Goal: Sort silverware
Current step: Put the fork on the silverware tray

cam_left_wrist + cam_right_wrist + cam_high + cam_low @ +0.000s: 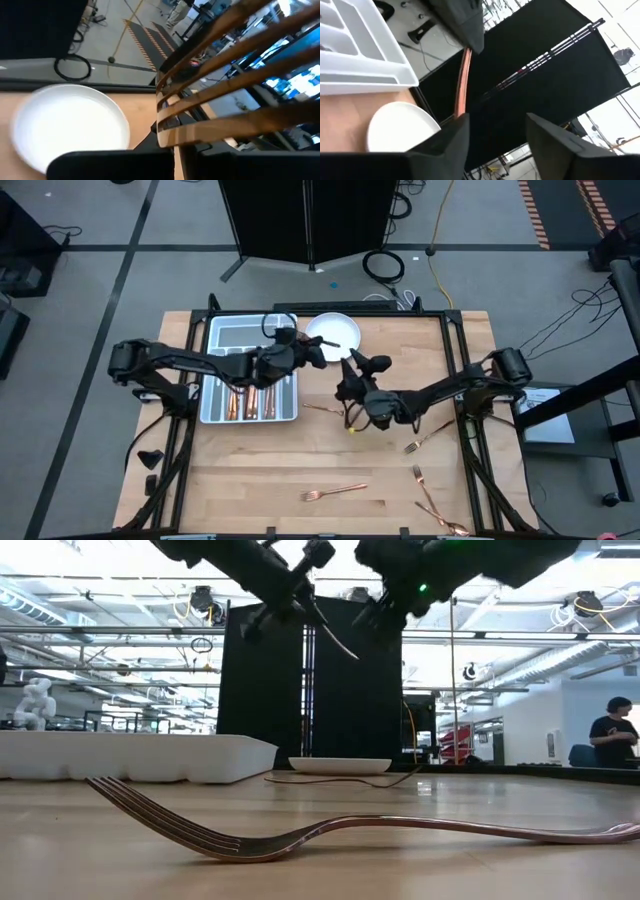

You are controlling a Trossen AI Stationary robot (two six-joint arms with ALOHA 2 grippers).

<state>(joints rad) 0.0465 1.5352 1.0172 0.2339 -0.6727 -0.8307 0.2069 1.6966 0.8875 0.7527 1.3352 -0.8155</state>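
My left gripper clamps a slim copper fork above the round white plate; my right gripper stands open just beside it.

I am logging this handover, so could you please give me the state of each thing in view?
left gripper: shut on fork, raised
fork: held aloft, tines showing
right gripper: open, beside it
tray: holds sorted silverware
plate: empty
loose silverware: lying on table
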